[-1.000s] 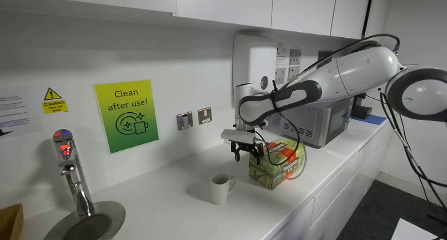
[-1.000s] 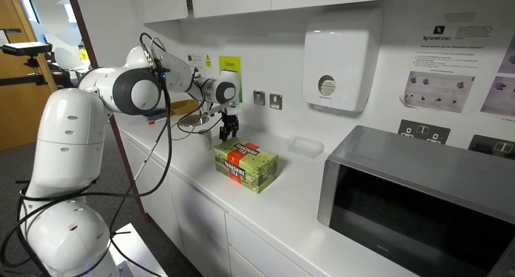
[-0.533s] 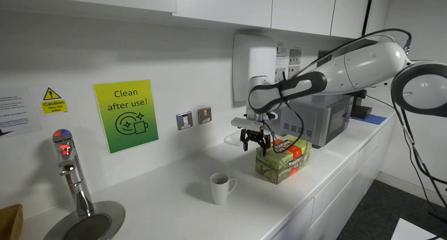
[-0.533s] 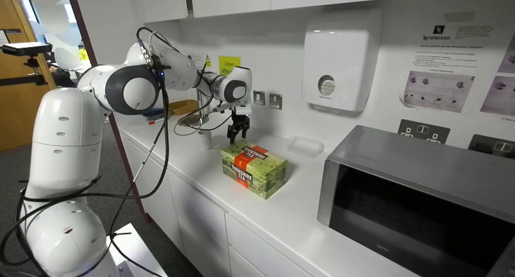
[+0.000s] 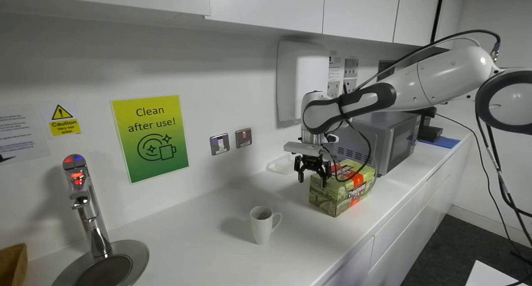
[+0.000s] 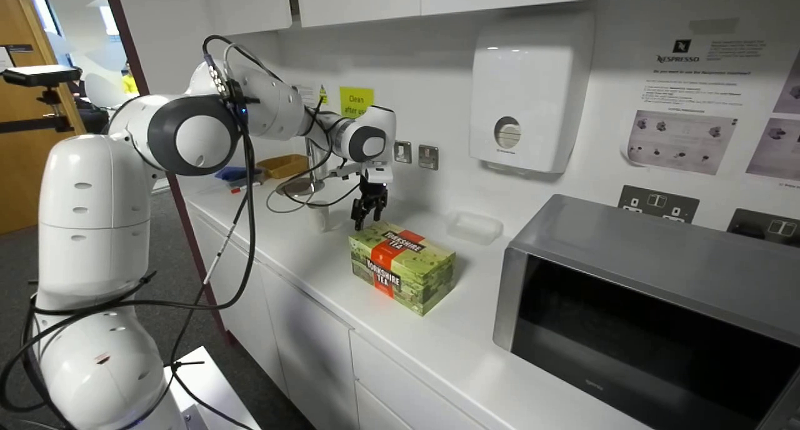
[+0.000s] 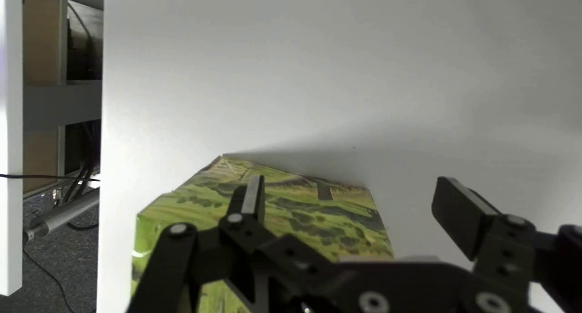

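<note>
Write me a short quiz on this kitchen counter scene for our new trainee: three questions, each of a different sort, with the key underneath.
1. True or false: the gripper is shut on the mug.
2. Which is nearest to the gripper?
A) microwave
B) tea box
C) tap
3. Fill in: the green and yellow poster on the wall reads "Clean after ____!"

Key:
1. False; its jaws stand open.
2. B
3. use
</note>
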`<move>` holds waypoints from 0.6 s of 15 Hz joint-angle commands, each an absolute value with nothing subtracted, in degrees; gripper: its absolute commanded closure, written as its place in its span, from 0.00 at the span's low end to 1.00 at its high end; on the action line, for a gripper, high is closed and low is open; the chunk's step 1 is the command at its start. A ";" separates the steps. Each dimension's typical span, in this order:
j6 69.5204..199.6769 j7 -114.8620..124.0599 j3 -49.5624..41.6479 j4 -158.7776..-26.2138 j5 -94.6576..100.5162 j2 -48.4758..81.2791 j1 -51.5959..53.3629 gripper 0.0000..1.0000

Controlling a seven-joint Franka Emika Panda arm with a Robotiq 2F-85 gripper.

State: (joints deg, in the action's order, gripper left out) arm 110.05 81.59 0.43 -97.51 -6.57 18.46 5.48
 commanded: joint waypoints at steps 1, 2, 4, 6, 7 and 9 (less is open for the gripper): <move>107.28 78.47 0.61 -101.13 -5.54 15.40 5.93 0.00; 106.80 77.97 0.38 -101.55 -5.55 15.18 5.86 0.00; 106.14 77.75 -0.09 -102.39 -5.25 14.62 5.58 0.00; 106.07 78.13 -0.89 -103.88 -4.83 13.48 5.00 0.00; 106.69 78.11 -1.40 -104.93 -5.12 12.66 4.51 0.00; 107.62 78.51 -2.45 -106.65 -5.36 11.34 3.66 0.00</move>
State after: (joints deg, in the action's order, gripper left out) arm 107.10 79.31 -1.34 -101.74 -5.81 16.30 5.34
